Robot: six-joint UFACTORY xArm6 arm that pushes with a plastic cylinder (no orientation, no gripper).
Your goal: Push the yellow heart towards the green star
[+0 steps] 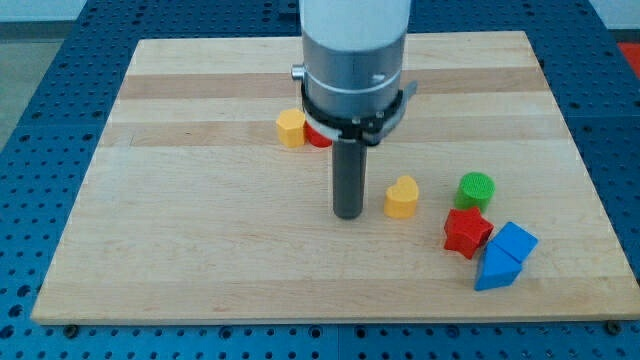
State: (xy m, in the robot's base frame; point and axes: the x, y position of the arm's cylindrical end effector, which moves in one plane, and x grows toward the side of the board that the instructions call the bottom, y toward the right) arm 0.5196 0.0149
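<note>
Here my tip (349,214) rests just left of the yellow heart (402,197) (not touching it)

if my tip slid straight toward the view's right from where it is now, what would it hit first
Most likely the yellow heart, just to the view's right of my tip with a small gap between them. Depth is hard to judge, so it could only graze it.

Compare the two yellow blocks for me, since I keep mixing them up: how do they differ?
The yellow heart lies right of my tip, standing alone; the yellow block further up the board touches a red block half hidden behind the arm. The yellow heart has a notched top; the yellow block looks flat-topped and hexagonal. The yellow heart is nearer the green block. Both share colour and similar size.
</note>
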